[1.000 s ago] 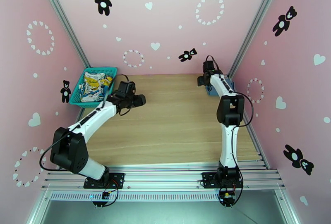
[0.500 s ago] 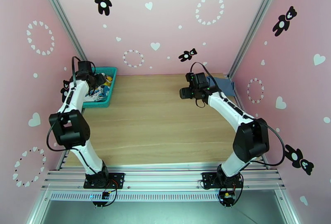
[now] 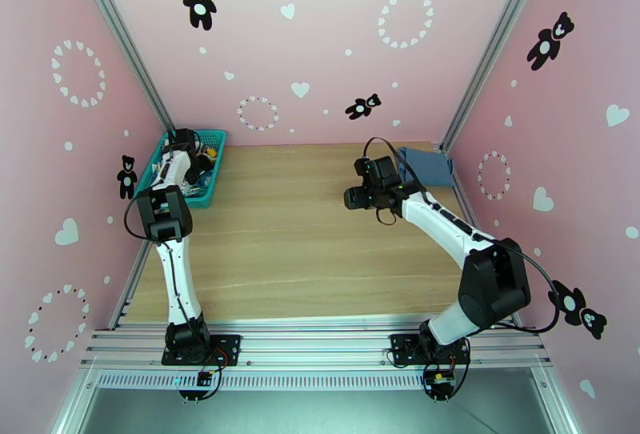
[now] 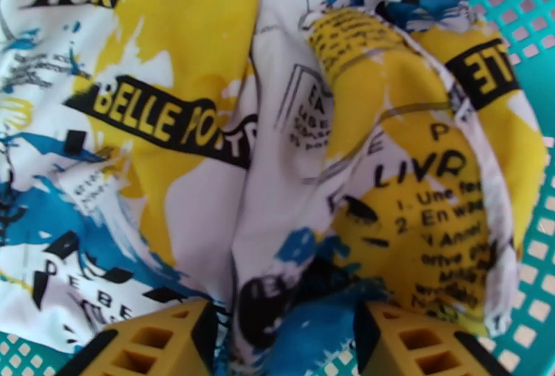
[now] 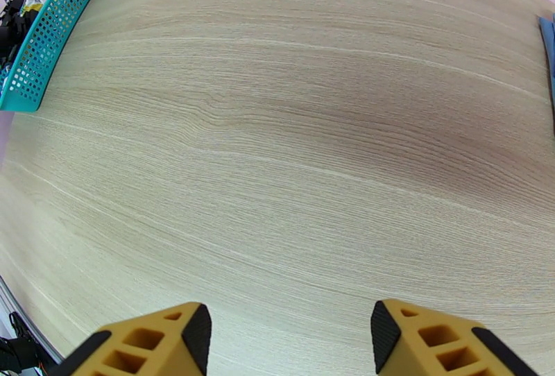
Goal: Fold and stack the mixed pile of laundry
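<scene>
Left gripper (image 4: 284,322), spread, sat over the printed cloth (image 4: 208,162) in the basket (image 4: 534,10) at 10 o'clock; right gripper (image 5: 288,329), spread, hovered above the desk (image 5: 277,127); blue top (image 3: 428,165) lay at 1 o'clock.

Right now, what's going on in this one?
The left gripper is down in the teal basket at the table's far left corner, its fingers open over a fold of the printed cloth, which lies crumpled in the basket. The right gripper hovers open over bare table, holding nothing. The blue top lies flat at the far right corner, apparently already folded.
</scene>
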`<action>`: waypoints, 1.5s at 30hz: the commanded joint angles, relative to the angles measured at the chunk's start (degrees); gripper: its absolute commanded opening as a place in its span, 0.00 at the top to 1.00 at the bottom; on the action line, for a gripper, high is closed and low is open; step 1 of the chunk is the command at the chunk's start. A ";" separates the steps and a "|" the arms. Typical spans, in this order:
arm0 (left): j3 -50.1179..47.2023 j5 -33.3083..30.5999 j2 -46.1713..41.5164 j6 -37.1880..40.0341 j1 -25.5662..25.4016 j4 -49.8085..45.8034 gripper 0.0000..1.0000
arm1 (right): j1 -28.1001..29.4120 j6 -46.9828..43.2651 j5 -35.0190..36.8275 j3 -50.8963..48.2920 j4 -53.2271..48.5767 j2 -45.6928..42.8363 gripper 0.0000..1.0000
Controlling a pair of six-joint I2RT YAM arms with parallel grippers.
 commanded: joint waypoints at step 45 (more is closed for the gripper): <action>-41.76 16.97 -38.80 5.24 -35.56 19.31 0.98 | -9.35 0.05 4.93 -11.13 -3.47 -15.27 0.37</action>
